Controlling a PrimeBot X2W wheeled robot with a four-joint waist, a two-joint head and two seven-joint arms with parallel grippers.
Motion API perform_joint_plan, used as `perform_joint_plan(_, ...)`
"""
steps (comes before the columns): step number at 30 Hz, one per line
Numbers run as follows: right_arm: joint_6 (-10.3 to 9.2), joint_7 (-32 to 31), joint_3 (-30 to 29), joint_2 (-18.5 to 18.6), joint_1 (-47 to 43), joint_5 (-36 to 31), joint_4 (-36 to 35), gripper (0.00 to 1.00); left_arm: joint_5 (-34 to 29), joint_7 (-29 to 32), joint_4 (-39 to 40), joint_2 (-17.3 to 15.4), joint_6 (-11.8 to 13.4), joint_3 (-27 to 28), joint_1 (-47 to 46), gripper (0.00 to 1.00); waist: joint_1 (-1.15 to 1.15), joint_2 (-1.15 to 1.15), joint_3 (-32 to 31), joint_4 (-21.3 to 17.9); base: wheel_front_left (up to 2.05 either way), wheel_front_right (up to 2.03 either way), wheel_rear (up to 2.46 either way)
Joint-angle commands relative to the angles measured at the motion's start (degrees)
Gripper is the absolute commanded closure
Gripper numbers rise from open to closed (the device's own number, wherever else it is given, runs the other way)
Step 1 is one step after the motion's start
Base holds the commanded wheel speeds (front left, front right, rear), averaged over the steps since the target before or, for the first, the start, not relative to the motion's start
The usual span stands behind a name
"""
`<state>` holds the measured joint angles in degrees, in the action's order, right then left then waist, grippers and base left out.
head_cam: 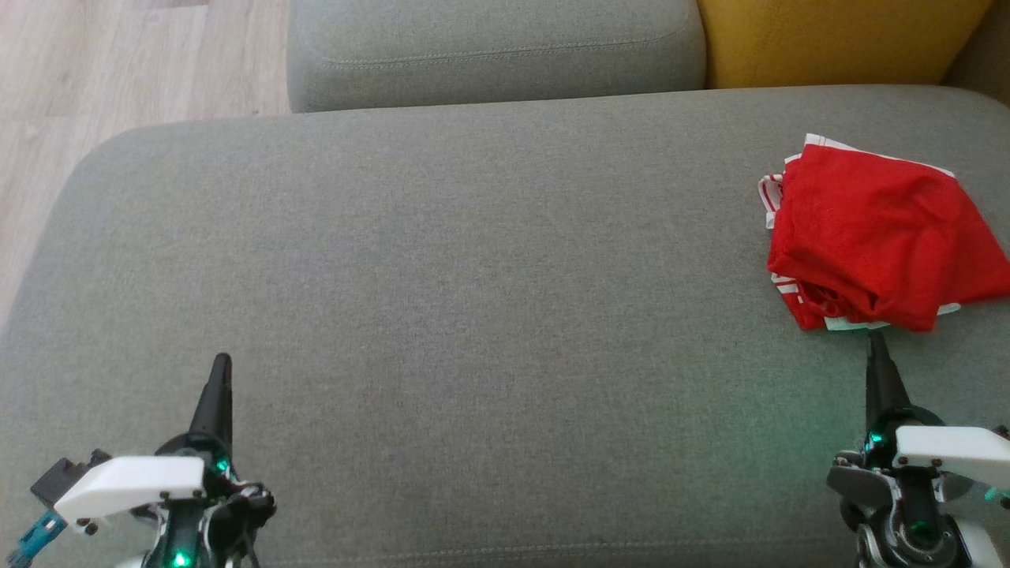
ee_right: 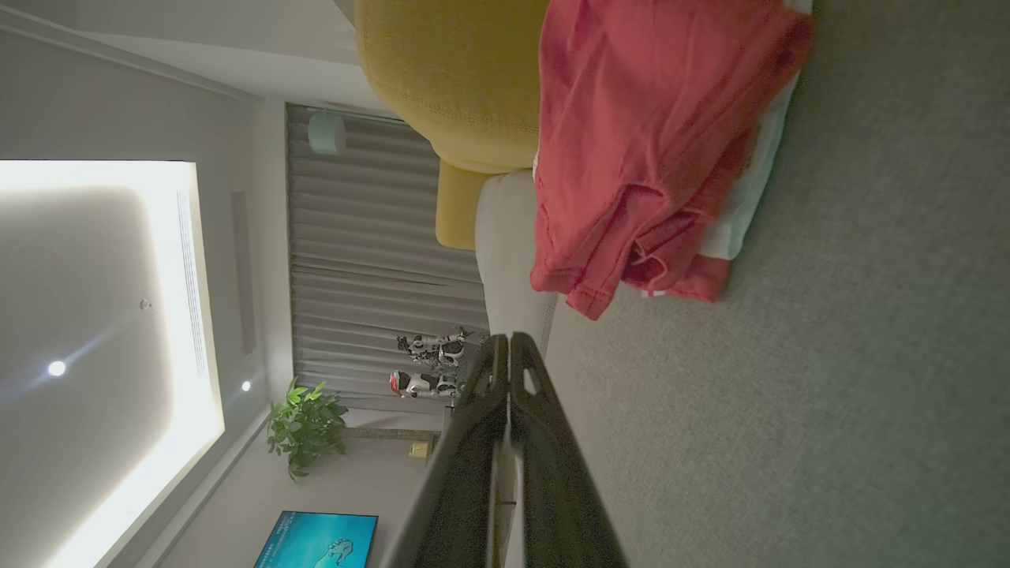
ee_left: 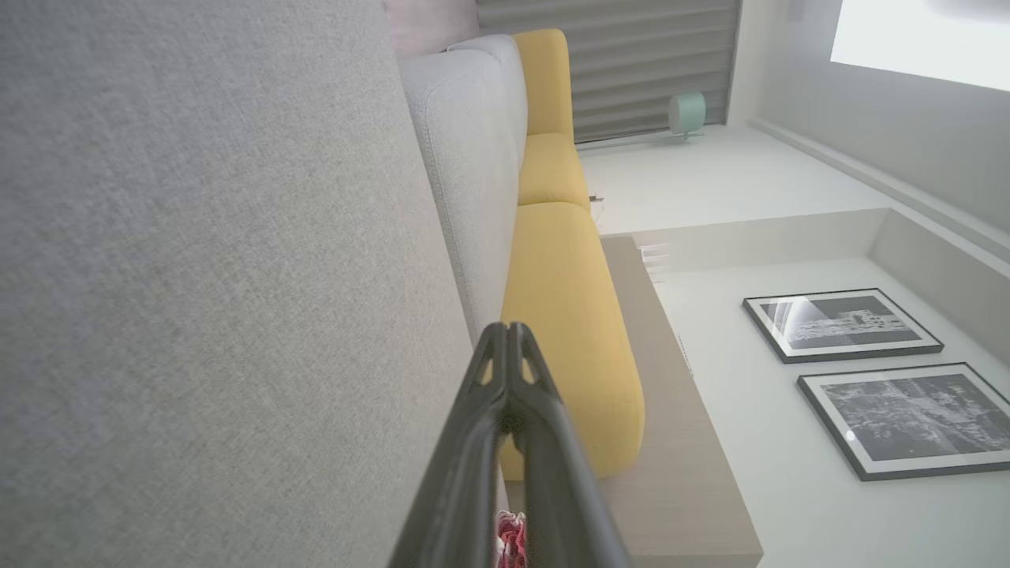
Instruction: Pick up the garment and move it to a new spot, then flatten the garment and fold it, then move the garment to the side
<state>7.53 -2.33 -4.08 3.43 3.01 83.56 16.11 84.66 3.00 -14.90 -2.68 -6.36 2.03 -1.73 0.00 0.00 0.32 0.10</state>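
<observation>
Two pairs of fingers are pressed together, nothing held: the left gripper (head_cam: 222, 364) is poised over the grey sofa cushion (head_cam: 473, 276), the right gripper (head_cam: 874, 343) just short of the red garment (head_cam: 876, 237), which is bunched at the cushion's right edge

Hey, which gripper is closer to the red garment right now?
The right gripper: its closed tips are just short of the red garment. The left gripper sits far across the grey cushion.

garment (head_cam: 876, 237): we see red with white-striped trim (at its edges), just ahead of the right gripper (head_cam: 873, 341)
sofa seat (head_cam: 473, 276): plain grey
cushion (head_cam: 828, 39): yellow
</observation>
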Motion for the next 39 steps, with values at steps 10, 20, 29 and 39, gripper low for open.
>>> perform_joint_plan(10,-0.04,-2.0,-0.2,0.9,3.0,8.1,-2.2,1.00,6.6,2.1,1.1,-1.0,-1.0,3.0,-4.2,1.00,0.00,0.00,-0.1,-0.1,0.00,0.00,0.00)
perform_joint_plan(20,-0.04,-2.7,-0.6,0.7,3.0,10.1,-2.2,1.00,8.3,2.7,0.9,-0.9,-1.1,3.5,-4.4,1.00,0.00,0.00,-0.1,-0.1,0.00,0.00,0.00)
perform_joint_plan(29,-0.04,-2.8,-0.8,0.6,3.0,10.0,-2.2,1.00,8.3,2.8,0.9,-0.9,-1.1,3.6,-4.4,1.00,0.00,0.00,-0.1,-0.1,0.00,0.00,0.00)
perform_joint_plan(39,-0.04,-3.0,-1.0,0.5,3.0,9.8,-2.2,1.00,8.2,2.9,0.9,-0.8,-1.1,3.7,-4.4,1.00,0.00,0.00,-0.1,-0.1,0.00,0.00,0.00)
